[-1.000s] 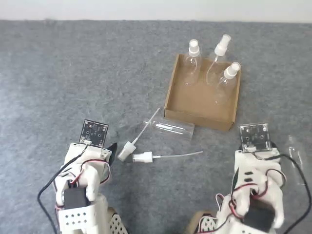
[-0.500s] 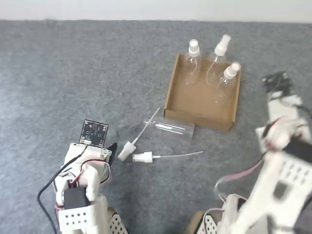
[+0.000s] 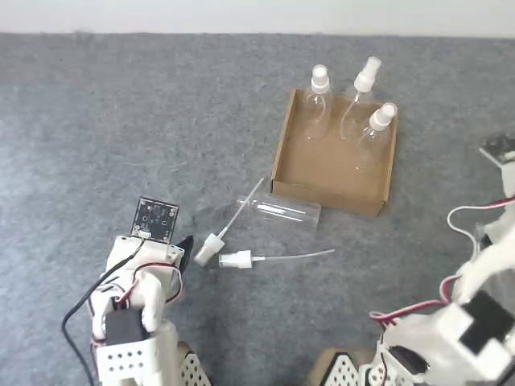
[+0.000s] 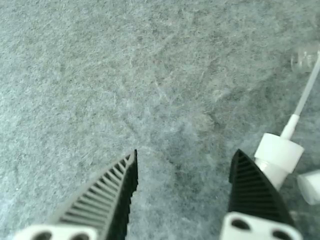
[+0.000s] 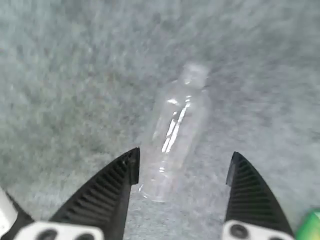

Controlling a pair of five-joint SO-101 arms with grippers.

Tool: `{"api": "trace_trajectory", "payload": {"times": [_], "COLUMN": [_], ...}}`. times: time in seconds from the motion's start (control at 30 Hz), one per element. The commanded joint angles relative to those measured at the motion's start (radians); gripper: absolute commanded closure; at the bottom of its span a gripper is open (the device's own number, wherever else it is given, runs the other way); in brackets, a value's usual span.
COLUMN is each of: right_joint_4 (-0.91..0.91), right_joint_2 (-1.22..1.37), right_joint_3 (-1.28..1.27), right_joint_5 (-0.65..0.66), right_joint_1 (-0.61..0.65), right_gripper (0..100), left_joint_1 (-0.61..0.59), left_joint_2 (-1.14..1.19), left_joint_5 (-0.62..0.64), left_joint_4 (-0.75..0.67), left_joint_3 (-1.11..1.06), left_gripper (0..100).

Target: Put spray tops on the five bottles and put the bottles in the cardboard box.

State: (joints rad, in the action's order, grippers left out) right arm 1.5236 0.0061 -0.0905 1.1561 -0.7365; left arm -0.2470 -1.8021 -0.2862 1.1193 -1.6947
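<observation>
The cardboard box [image 3: 322, 173] holds three upright bottles fitted with spray tops [image 3: 319, 100], [image 3: 362, 92], [image 3: 375, 133]. A clear uncapped bottle [image 3: 282, 211] lies in front of the box. Two loose spray tops [image 3: 211, 245], [image 3: 237, 259] lie beside it; one spray top [image 4: 277, 152] rests just outside a finger of my open left gripper [image 4: 182, 165]. That left gripper [image 3: 181, 251] sits low at the front left. My right gripper [image 5: 182, 162] hangs open above another uncapped clear bottle [image 5: 175, 135] lying on the carpet. The right arm [image 3: 483, 273] stands at the right edge.
Grey carpet [image 3: 121, 121] covers the whole surface. A small green object [image 5: 312, 225] peeks in at the corner of the right wrist view. Red and black cables [image 3: 463, 217] trail from the right arm.
The right arm has moved from its folded pose at the front right and swung out to the right edge. The left arm, bottles and spray tops have not moved.
</observation>
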Motion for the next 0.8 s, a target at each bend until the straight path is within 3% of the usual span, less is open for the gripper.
{"api": "trace_trajectory", "payload": {"times": [0.0, 0.63, 0.77], "right_joint_4": [0.008, -0.229, -0.274], "right_joint_2": [0.071, 0.242, 0.236], "right_joint_3": [0.068, -0.068, -0.104], "right_joint_5": [0.035, 0.034, 0.015], "right_joint_1": [-0.008, -0.042, -0.039], "right_gripper": [75.7, 76.1, 87.0], "left_joint_1": [0.0, 0.0, 0.0], "left_joint_2": [-0.014, -0.014, -0.018], "left_joint_5": [-0.011, -0.009, -0.009], "left_joint_4": [-0.005, -0.005, -0.017], "left_joint_3": [0.008, 0.008, 0.008], "left_gripper": [73, 73, 73]}}
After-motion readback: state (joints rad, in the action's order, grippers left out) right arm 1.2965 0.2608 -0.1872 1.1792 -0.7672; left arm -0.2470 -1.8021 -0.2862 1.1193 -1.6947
